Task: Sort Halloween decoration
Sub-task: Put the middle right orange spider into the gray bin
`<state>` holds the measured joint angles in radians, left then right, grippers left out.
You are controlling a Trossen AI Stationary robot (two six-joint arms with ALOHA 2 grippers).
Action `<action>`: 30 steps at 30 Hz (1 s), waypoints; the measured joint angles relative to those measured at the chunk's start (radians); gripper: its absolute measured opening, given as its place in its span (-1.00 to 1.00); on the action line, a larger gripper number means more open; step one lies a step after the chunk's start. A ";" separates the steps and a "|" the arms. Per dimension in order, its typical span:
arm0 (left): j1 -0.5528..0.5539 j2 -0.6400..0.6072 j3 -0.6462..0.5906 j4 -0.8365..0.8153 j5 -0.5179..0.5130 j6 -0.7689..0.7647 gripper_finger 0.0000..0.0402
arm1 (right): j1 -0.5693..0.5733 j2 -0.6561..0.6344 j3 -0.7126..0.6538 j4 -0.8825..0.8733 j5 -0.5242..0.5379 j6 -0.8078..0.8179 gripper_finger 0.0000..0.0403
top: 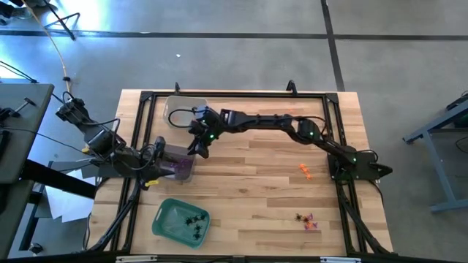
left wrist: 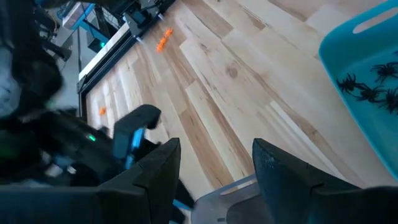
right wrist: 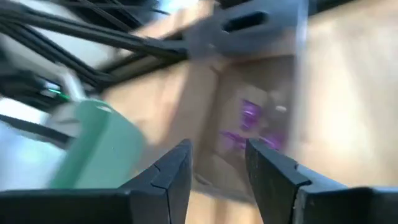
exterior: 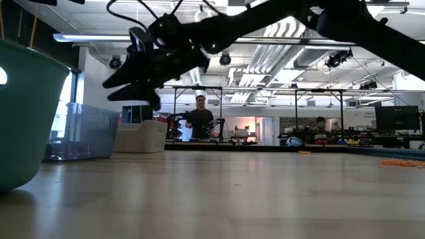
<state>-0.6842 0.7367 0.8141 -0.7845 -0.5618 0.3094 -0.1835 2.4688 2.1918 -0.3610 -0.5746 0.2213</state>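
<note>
A: What is seen at the left side of the table?

B: The left gripper (top: 157, 157) is parked at the near edge of a clear tray (top: 179, 162), its fingers spread and nothing held. Purple trinkets (right wrist: 249, 118) can be made out inside that tray. Nearer the front edge, a green tray (top: 181, 220) holds black spider trinkets (top: 194, 223).

A: And toward the middle?

B: The right gripper (top: 197, 142) is hung just above the clear tray, at its far side. Its fingers are parted and empty (judged to be a drop-off of a purple piece, just made).

A: What is left at the right?

B: An orange trinket (top: 306, 172) lies alone on the wood, and a small mixed cluster (top: 306, 220) is seen near the front right corner, well apart from the trays.

A: What is called for next?

B: Probably the right arm must be swung back to those loose pieces and one picked up.
</note>
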 joint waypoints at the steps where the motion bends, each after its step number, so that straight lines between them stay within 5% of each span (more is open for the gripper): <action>1: 0.000 0.003 0.000 0.003 -0.002 -0.006 -0.07 | 0.000 -0.026 0.000 -0.063 0.046 -0.038 -0.32; 9: 0.002 0.030 -0.016 0.032 -0.041 -0.077 -0.07 | 0.042 -0.214 0.001 -0.554 0.519 -0.199 -0.36; 18: 0.060 -0.020 -0.135 0.196 -0.075 -0.119 -0.07 | 0.090 -0.295 -0.082 -1.148 0.804 0.025 -0.36; 23: 0.120 -0.072 -0.208 0.350 -0.101 -0.018 -0.07 | 0.128 -0.452 -0.346 -1.113 0.804 0.104 -0.36; 30: 0.229 -0.095 -0.288 0.608 -0.073 0.150 -0.07 | 0.138 -0.853 -0.948 -0.705 0.734 0.354 -0.36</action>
<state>-0.4550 0.6416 0.5256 -0.1768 -0.6350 0.4592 -0.0460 1.6160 1.2441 -1.0662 0.1597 0.5752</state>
